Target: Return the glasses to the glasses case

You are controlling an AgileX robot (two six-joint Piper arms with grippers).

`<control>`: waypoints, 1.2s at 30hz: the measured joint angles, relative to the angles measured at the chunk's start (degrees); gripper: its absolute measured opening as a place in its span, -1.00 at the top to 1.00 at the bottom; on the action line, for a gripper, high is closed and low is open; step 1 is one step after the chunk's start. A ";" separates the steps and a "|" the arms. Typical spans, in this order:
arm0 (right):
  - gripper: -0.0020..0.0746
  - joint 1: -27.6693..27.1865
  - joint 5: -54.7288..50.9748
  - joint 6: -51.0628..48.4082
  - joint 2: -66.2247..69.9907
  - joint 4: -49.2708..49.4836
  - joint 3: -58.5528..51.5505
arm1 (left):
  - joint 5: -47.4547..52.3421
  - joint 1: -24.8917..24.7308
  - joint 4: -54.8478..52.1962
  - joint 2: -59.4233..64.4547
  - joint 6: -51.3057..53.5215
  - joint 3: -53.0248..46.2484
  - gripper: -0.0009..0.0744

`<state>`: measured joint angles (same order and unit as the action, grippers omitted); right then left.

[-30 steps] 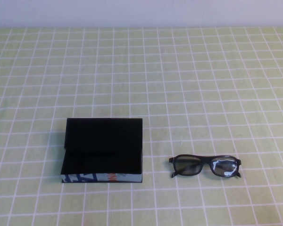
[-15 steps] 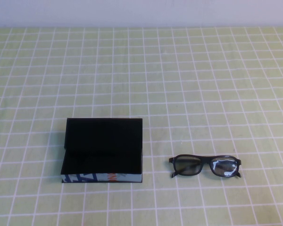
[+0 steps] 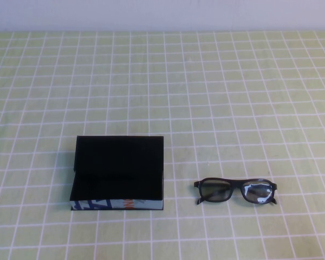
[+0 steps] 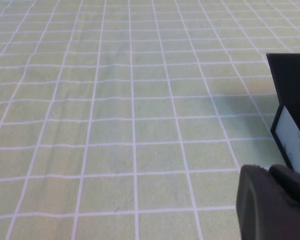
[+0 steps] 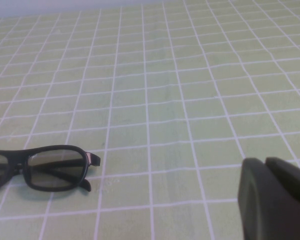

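The glasses case (image 3: 118, 173) stands open on the table's near left, lid raised at the back, black interior empty, patterned front facing me. Its edge also shows in the left wrist view (image 4: 292, 100). The black glasses (image 3: 235, 190) lie to its right, arms folded, and also show in the right wrist view (image 5: 40, 167). Neither arm appears in the high view. My left gripper (image 4: 269, 174) is shut and empty, low over the cloth beside the case. My right gripper (image 5: 266, 164) is shut and empty, some way from the glasses.
A green cloth with a white grid (image 3: 206, 97) covers the table up to a pale wall at the back. Nothing else stands on it.
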<state>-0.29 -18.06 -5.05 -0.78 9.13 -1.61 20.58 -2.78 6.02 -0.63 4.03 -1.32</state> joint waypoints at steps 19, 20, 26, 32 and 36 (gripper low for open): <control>0.99 0.00 2.52 0.00 0.00 7.78 0.00 | 0.00 0.00 0.00 0.00 0.00 0.00 0.98; 0.99 0.00 3.01 0.00 0.00 11.33 0.00 | 0.00 0.00 0.00 0.00 0.00 0.00 0.98; 0.99 0.00 6.61 0.10 0.00 36.69 0.00 | 0.00 0.00 0.00 0.00 0.00 0.00 0.98; 0.99 0.00 11.46 0.10 0.00 49.41 0.00 | 0.00 0.00 0.00 0.00 0.00 0.00 0.98; 0.99 0.00 7.93 0.10 0.17 51.38 0.46 | 0.00 0.00 0.00 0.00 0.00 0.00 0.98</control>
<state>-0.29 -10.12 -4.95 -0.61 60.51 -1.15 20.58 -2.78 6.02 -0.63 4.03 -1.32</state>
